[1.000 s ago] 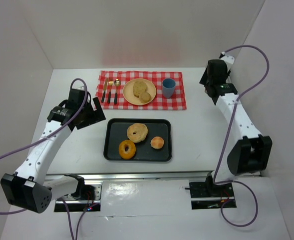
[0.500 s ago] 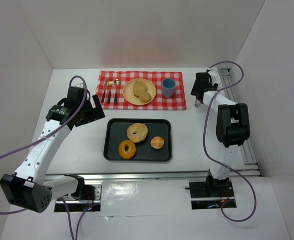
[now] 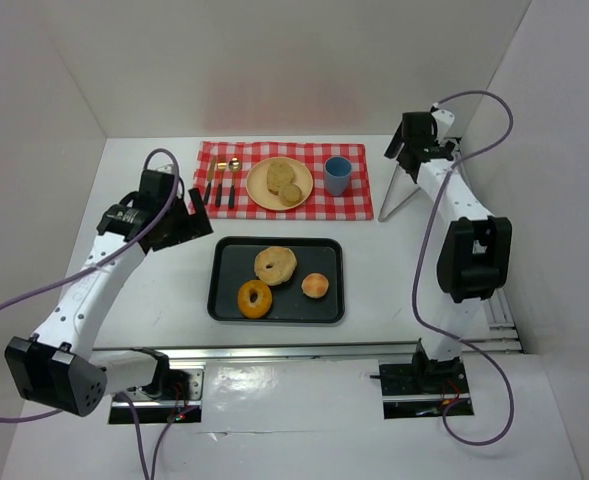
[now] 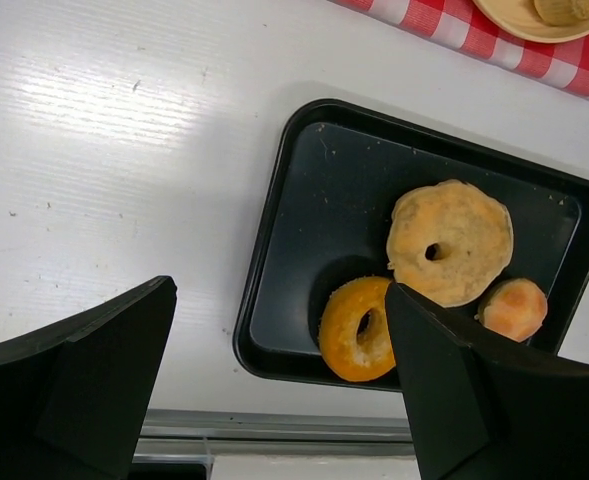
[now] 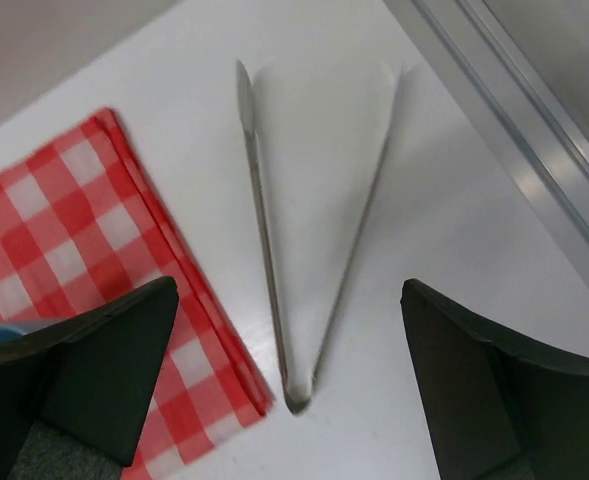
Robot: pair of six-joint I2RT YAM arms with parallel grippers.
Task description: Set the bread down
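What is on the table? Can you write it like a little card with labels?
Tray: bagel, donut and bun in it
Plate: two bread pieces, on the cloth
Cup: blue, right of the plate
Cutlery: left of the plate
Tongs: lying on the table beside the cloth, untouched
Left gripper: open, empty, left of the tray
Right gripper: open, empty, above the tongs
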